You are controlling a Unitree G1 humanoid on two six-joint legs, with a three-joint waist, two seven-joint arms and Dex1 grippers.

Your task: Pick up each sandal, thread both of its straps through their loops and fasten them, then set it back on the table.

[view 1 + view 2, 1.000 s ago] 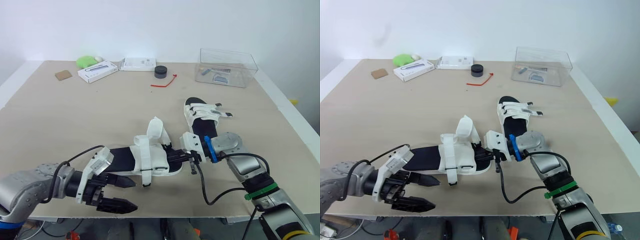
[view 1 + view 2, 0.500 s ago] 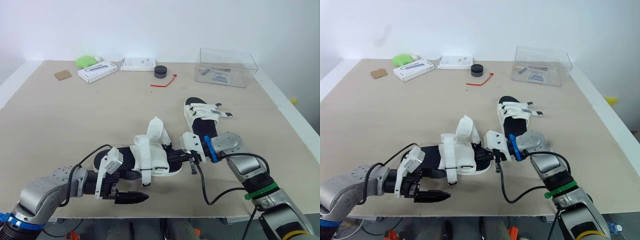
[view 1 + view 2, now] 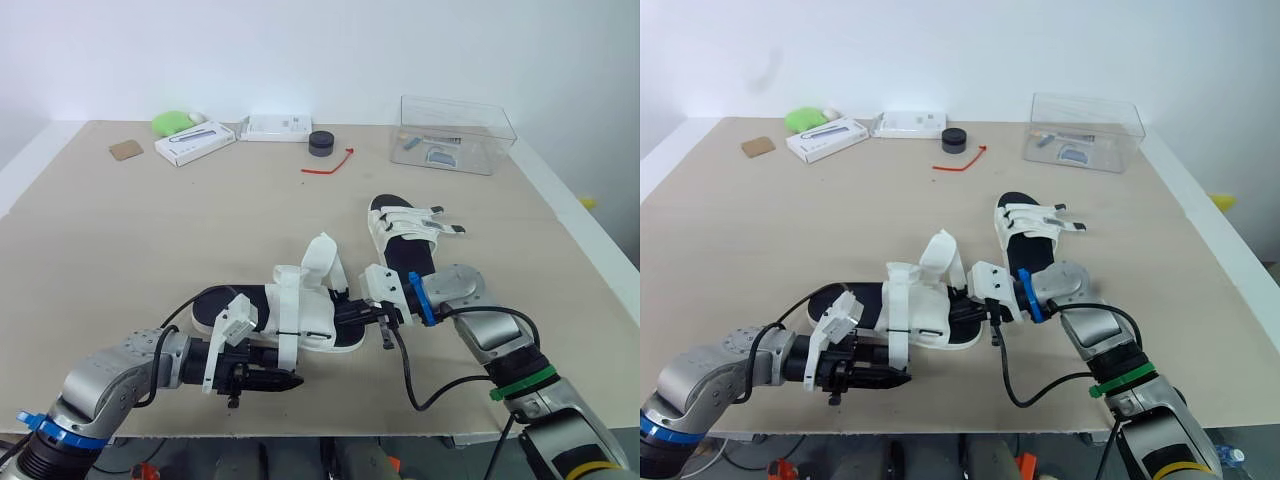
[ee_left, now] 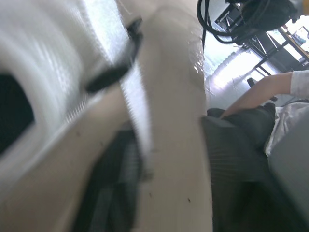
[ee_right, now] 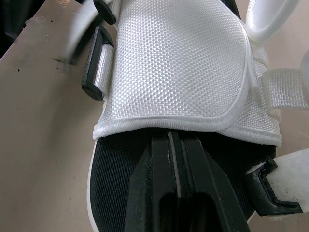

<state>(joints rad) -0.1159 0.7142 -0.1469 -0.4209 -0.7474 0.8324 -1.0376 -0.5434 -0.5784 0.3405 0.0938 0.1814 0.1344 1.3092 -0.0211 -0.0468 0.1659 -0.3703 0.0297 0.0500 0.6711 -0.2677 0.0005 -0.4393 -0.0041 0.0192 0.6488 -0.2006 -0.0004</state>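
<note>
The white-strapped, black-soled near sandal (image 3: 300, 318) lies on the beige wooden table (image 3: 150, 240), close to its near edge and lengthwise from left to right. The right gripper (image 3: 347, 313) has its fingers clamped together on the right end of the sole, under the white mesh flap (image 5: 174, 63). One white strap (image 3: 322, 260) stands up loose on the far side. A black plastic loop (image 5: 94, 77) sits at the flap's edge. The left gripper (image 3: 272, 380), fingers partly open and pointing right, sits just near of the middle strap; contact with it cannot be told. The second white-strapped sandal (image 3: 403, 235) lies farther right, and a clear plastic box (image 3: 455, 135) stands at the far right.
</note>
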